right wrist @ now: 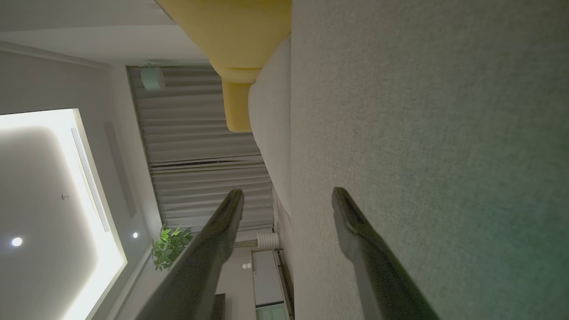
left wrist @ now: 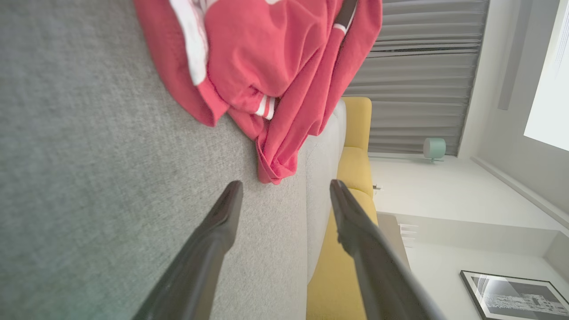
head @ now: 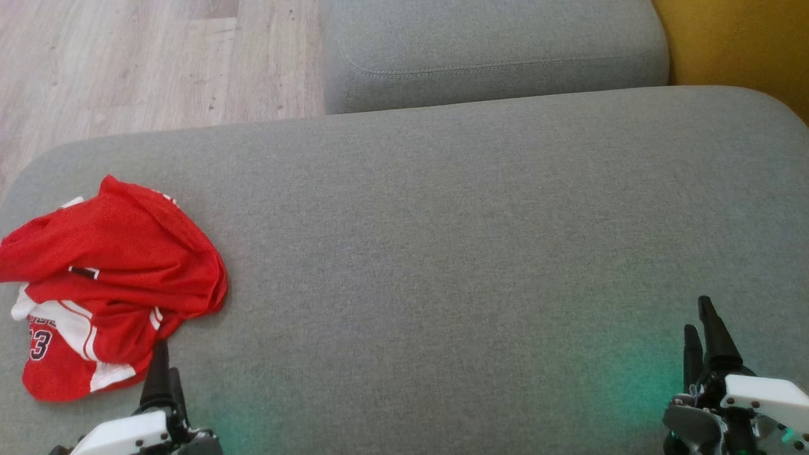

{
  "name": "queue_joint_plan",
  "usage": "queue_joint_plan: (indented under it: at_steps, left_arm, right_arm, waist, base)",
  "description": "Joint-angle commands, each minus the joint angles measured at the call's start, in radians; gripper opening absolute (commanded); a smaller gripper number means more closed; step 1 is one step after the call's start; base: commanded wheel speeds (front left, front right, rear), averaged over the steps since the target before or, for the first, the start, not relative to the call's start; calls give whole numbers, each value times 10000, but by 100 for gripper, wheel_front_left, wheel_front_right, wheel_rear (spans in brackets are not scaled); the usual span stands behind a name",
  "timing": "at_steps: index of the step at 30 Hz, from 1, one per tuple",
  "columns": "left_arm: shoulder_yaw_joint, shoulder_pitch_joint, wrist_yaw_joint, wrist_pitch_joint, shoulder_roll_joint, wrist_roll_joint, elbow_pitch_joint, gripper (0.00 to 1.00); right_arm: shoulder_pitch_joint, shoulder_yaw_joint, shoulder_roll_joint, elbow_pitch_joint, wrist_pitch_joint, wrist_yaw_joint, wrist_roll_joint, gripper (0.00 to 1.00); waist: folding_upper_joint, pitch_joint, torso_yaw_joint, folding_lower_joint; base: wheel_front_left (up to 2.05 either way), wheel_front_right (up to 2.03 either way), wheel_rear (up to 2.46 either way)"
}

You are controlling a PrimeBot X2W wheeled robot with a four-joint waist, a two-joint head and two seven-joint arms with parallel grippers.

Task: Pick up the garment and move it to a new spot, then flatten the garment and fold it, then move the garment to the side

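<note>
A crumpled red garment (head: 107,278) with white trim and a dark number lies in a heap at the left end of the grey cushion (head: 442,253). My left gripper (head: 163,366) stands open at the lower left, its tips just short of the heap's near edge. In the left wrist view the garment (left wrist: 266,66) lies ahead of the open left gripper (left wrist: 286,191), nothing between the fingers. My right gripper (head: 701,325) is open at the lower right over bare cushion, far from the garment. The right wrist view shows the right gripper (right wrist: 288,195) open and empty above the cushion (right wrist: 422,133).
A second grey cushion (head: 493,50) sits behind the first, with a yellow seat (head: 739,44) at the back right and wooden floor (head: 126,63) at the back left. The cushion's left edge runs close to the garment. A yellow seat (left wrist: 351,222) and curtains (left wrist: 426,89) show beyond.
</note>
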Motion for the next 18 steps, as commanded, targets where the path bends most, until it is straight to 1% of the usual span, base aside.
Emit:
queue_joint_plan:
  at_steps: [1, 10, 18]
  left_arm:
    - [-22, -336, -7, -114, 64, 150, -394, 100]
    - [95, -289, -12, -352, 70, 632, -499, 100]
    - [302, -313, -18, -619, 77, 1301, -695, 100]
  right_arm:
    - [-344, 68, -43, -381, -154, 9, -153, 100]
    - [-330, 68, -48, -459, -390, 14, -824, 100]
    - [-346, 87, -53, -713, -654, 20, -2205, 100]
  waist:
    - [0, -12, -3, 0]
    - [0, -55, -1, 0]
    - [0, -92, 11, 0]
  base:
    - [0, 0, 0]
    - [0, 0, 0]
    - [0, 0, 0]
